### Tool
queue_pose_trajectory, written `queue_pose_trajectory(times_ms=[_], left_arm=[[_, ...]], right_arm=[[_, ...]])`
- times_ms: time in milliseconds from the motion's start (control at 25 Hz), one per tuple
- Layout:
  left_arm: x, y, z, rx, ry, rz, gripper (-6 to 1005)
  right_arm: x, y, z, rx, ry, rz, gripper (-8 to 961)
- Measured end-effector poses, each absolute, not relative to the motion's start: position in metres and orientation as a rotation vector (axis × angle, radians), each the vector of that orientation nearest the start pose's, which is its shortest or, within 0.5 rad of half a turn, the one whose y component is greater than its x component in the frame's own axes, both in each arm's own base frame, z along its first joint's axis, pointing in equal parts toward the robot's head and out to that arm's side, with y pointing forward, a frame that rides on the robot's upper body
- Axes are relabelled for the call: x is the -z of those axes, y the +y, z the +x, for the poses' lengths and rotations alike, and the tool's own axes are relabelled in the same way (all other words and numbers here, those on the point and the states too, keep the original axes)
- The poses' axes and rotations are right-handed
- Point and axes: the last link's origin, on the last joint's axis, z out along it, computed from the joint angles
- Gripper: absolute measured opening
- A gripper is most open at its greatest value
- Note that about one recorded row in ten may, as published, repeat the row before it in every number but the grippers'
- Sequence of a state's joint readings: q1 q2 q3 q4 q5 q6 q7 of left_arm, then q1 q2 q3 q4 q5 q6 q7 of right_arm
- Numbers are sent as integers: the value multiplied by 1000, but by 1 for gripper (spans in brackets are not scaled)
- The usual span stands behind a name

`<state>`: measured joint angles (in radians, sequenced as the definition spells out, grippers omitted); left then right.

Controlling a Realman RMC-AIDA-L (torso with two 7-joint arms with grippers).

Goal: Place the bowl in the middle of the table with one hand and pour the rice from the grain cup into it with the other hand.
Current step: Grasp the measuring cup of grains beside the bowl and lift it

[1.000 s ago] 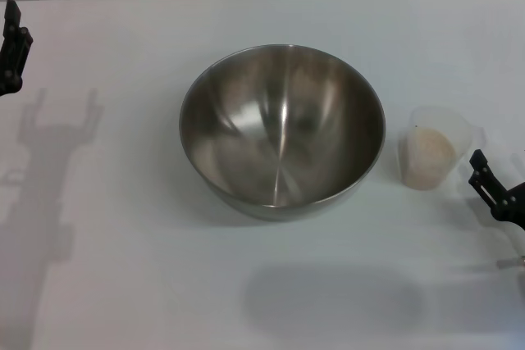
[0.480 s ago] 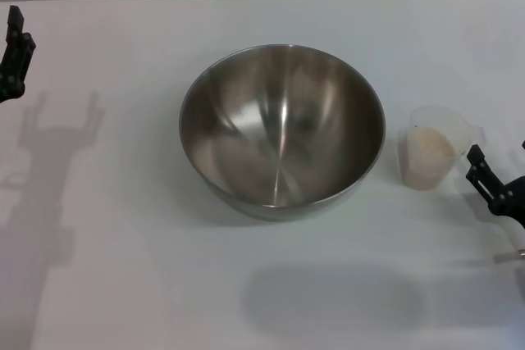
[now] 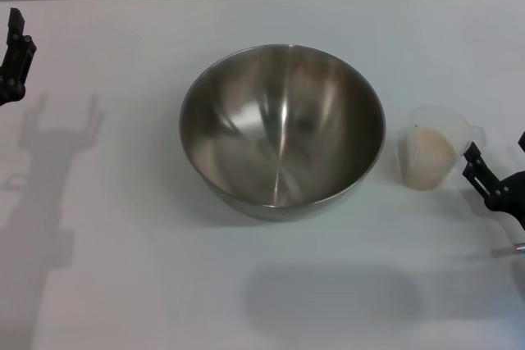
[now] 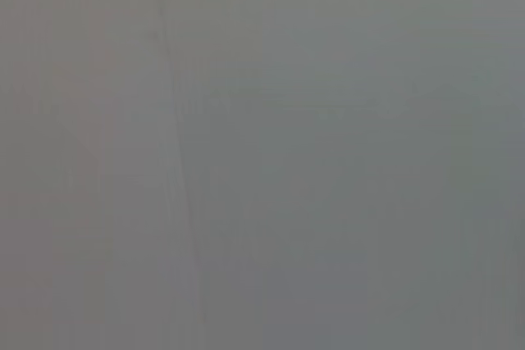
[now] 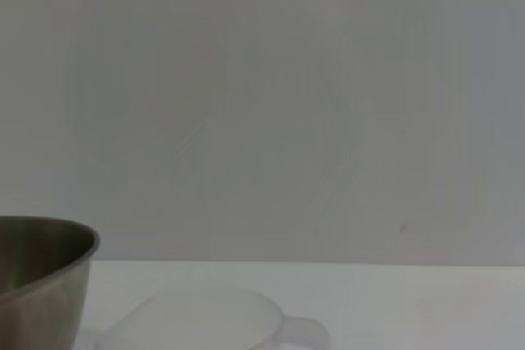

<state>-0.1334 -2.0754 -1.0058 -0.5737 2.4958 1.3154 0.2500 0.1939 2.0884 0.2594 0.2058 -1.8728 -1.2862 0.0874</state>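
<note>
The steel bowl [image 3: 281, 129] stands upright and empty in the middle of the white table [image 3: 123, 268]. To its right, a short gap away, stands the clear grain cup [image 3: 443, 125] with pale rice [image 3: 426, 155] inside. My right gripper [image 3: 498, 158] is at the right edge of the head view, just right of the cup and apart from it, open and holding nothing. My left gripper [image 3: 13, 55] hangs at the far left edge, well away from the bowl; its shadow shows two spread fingers. The right wrist view catches the bowl's rim [image 5: 45, 264] and the cup's rim [image 5: 205, 317].
Shadows of both arms lie on the table at the left and in front of the bowl. A grey wall fills the left wrist view and the background of the right wrist view.
My right gripper has crept slightly closer to the grain cup. The left gripper has shifted only a little at the left edge. Bowl and cup have not moved.
</note>
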Motion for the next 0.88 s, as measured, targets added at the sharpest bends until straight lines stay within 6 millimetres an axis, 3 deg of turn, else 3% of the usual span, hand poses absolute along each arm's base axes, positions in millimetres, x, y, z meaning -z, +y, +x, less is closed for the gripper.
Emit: queue_pose_trajectory(times_ms=[880], left_arm=[[0,273,-295,710,-216,-1433,789]], right_arm=[[51,235,363,-593,638,-1691,836]])
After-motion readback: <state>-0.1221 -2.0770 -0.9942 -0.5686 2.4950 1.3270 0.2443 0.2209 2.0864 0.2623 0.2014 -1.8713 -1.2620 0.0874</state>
